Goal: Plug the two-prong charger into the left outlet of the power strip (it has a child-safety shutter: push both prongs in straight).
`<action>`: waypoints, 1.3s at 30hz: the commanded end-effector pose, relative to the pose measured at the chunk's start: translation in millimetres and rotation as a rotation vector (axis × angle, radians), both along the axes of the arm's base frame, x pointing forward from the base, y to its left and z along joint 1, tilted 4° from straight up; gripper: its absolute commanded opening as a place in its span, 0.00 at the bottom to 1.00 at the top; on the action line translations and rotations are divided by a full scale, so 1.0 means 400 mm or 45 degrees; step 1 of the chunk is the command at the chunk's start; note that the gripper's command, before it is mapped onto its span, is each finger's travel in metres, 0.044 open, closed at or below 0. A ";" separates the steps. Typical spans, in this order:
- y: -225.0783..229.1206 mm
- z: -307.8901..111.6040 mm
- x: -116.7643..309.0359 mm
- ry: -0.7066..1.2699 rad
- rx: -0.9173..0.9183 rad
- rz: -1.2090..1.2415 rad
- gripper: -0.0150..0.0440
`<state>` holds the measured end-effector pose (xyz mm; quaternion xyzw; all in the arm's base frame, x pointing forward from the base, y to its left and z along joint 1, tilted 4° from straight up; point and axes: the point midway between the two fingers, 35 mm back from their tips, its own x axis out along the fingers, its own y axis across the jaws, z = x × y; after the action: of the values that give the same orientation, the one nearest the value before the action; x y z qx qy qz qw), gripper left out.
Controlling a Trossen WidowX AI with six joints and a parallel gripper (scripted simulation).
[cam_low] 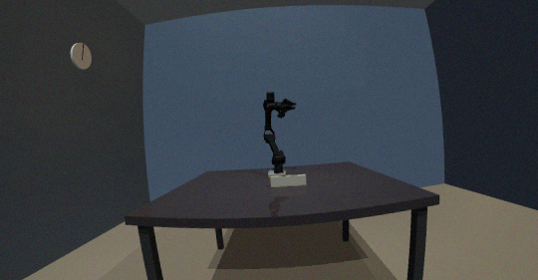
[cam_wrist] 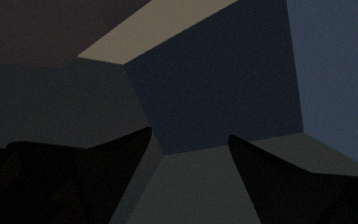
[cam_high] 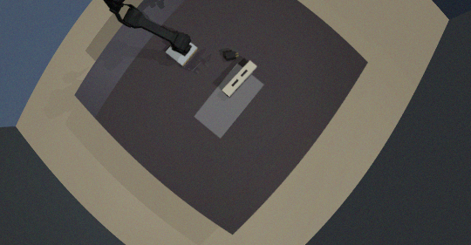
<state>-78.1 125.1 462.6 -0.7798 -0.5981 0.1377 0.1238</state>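
The black two-prong charger [cam_high: 228, 55] lies on the table near the upper end of the power strip, its small gold prongs toward the strip's end. The power strip [cam_high: 250, 67] [cam_low: 289, 181] is a long cream block with two dark outlet slots on top. The charger cannot be made out in the exterior view. My gripper [cam_low: 294, 106] [cam_wrist: 189, 134] is open and empty, held high above the table and pointing sideways, well away from the charger. The wrist view shows only the walls, floor, ceiling, part of the table and the two dark fingers.
A light grey rectangle [cam_high: 227, 115] lies on the dark table [cam_high: 283, 111] [cam_low: 199, 201], beside and under the strip. A small dark block [cam_high: 242, 62] adjoins the strip's upper end. The arm's white base plate [cam_high: 175, 57] is left of the charger in the top view.
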 end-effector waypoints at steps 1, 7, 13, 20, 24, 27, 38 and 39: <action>0.000 0.000 0.003 0.008 0.000 -0.002 0.98; 0.003 -0.007 0.083 0.254 0.015 -0.075 1.00; 0.006 -0.022 0.163 0.509 0.035 -0.159 1.00; 0.010 -0.046 0.247 0.781 0.061 -0.258 1.00; 0.014 -0.066 0.298 0.950 0.076 -0.326 1.00; 0.017 -0.083 0.335 1.075 0.089 -0.380 1.00; 0.026 -0.167 0.463 1.524 0.131 -0.608 1.00; 0.027 -0.176 0.474 1.563 0.135 -0.631 1.00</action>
<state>98.2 134.9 403.5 -0.6829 -0.2680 0.4753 0.4856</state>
